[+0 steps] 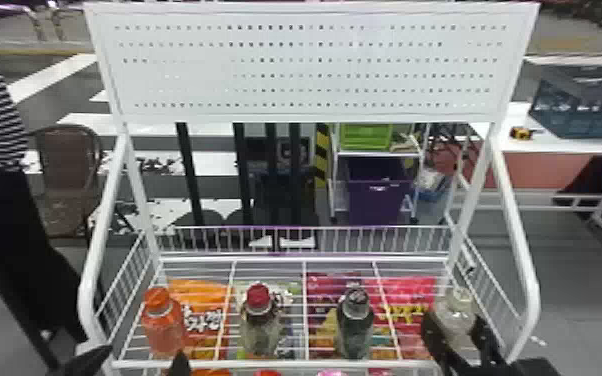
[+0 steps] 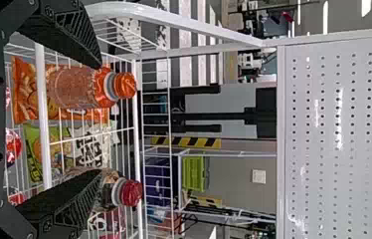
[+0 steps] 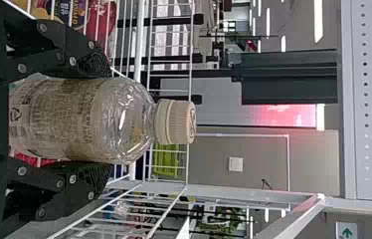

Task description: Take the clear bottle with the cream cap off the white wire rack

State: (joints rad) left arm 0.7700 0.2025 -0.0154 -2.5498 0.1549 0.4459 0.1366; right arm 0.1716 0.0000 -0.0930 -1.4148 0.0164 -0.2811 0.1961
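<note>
At the right end of the white wire rack (image 1: pixel 275 364), my right gripper (image 1: pixel 457 332) has its fingers on both sides of the clear bottle (image 1: pixel 455 314) with the cream cap. In the right wrist view the bottle (image 3: pixel 89 119) lies between the pads of my right gripper (image 3: pixel 94 119), which press against its two sides; its cap (image 3: pixel 175 121) points away from the palm. My left gripper (image 1: pixel 137 362) is at the rack's front left corner, open, with nothing held. The left wrist view shows my left gripper (image 2: pixel 99 119) with its fingers wide apart before the rack.
An orange bottle (image 1: pixel 162 322), a red-capped bottle (image 1: pixel 260 325) and a dark-capped bottle (image 1: pixel 355 325) stand along the rack's upper shelf. Snack bags (image 1: pixel 405 305) show beneath its wires. A side rail (image 1: pixel 520 250) rises just right of my right gripper; a perforated panel (image 1: pixel 310 65) stands above.
</note>
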